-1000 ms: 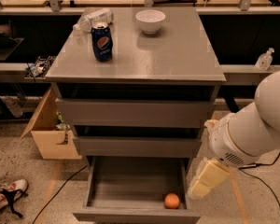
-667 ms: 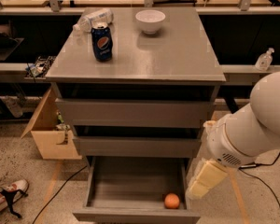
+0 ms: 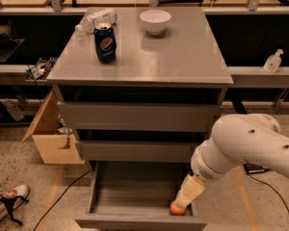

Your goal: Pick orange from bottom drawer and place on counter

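The counter point(image 3: 183, 52) is a glossy mid-grey, and the bottom drawer point(image 3: 130, 196) pulled out beneath it is the same grey. On the counter stand a dark blue can point(image 3: 105, 43) with a red, white and blue round emblem and a plain white bowl point(image 3: 155, 21). Low in front of the counter, the cream-yellow gripper point(image 3: 180, 205) on a smooth white arm point(image 3: 250, 143) sits right at the bright orange point(image 3: 176, 210), and beside the counter a tan cardboard box point(image 3: 50, 141) stands on a pale speckled floor point(image 3: 19, 162).
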Robot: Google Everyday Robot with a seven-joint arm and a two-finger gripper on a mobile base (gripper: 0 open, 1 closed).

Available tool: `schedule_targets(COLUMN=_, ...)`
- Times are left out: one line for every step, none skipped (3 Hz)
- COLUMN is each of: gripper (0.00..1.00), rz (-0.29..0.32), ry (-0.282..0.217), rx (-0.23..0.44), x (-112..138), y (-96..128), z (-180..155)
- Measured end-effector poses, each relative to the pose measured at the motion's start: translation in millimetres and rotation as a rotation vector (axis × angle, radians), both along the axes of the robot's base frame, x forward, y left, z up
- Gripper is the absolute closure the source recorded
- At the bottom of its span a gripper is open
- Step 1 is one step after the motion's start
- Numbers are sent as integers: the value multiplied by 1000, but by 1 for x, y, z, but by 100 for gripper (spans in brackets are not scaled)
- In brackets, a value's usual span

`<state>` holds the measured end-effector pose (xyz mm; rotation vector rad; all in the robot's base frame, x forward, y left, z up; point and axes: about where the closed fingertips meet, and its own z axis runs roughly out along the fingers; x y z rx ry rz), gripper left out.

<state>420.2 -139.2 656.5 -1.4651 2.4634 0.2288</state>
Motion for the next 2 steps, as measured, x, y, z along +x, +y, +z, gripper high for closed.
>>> schedule_targets(gripper=0, rz=-53, ry=34, rx=16, x=20, y=1, z=-82)
schedule_targets(gripper=0, rz=-116, ry=72, rx=70, x=35, y=-3, z=-161)
